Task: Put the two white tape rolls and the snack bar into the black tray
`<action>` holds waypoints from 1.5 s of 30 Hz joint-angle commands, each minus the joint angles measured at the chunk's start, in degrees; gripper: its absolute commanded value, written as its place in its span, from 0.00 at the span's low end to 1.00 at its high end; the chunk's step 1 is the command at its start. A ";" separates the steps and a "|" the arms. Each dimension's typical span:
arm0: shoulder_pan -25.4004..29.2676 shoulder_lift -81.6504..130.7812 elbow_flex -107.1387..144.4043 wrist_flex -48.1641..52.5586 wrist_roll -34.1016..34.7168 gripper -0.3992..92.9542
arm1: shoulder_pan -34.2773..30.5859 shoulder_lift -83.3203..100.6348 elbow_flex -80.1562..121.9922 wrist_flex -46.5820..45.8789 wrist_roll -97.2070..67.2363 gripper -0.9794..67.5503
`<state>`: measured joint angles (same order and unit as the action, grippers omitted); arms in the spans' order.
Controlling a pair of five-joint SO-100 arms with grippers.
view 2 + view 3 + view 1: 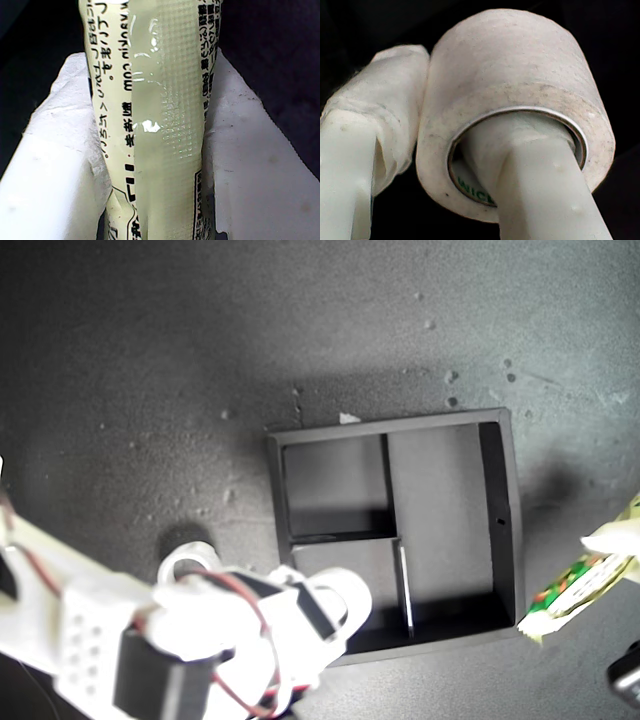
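While you look down from the exterior view, the black tray (505, 510) sits near the middle of the dark desk (150, 350), and its three compartments hold nothing. Your first claw (155, 165) is clamped on the snack bar (160, 125), the packet's pale printed side pinched between the two white fingers (55, 185). In the exterior view the snack bar (575, 585) hangs at the right edge, its lower crimped end just beside the tray's near right corner. Your second claw (427, 145) grips a white tape roll (520, 65): one finger passes through the roll's open centre, the other presses its outer wall. That arm fills the exterior view's lower left, with a white ring (188, 562) at its top.
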<state>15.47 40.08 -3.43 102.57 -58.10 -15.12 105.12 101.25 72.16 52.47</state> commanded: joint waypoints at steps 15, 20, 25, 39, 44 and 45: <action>4.92 -10.63 -9.58 2.11 -5.27 0.00 | 5.45 -19.78 -24.87 1.93 -12.57 0.01; 5.71 -11.60 -9.58 1.67 -5.98 0.00 | 6.24 -24.79 -29.97 0.09 -18.19 0.01; 7.03 -11.69 -9.58 0.18 -4.39 0.05 | 6.06 -36.47 -43.77 4.75 -22.94 0.01; 6.86 -11.07 -9.58 1.49 -5.89 0.15 | 6.86 -42.01 -51.24 7.91 -24.43 0.01; 3.96 1.93 -0.26 2.55 -2.55 0.12 | 6.15 -43.33 -51.24 7.21 -24.52 0.01; 2.90 6.33 4.75 2.55 -2.37 0.12 | 5.89 -43.51 -50.98 6.94 -24.43 0.01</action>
<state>21.27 32.52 -6.59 104.15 -61.61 -8.70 61.00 51.86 79.80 28.39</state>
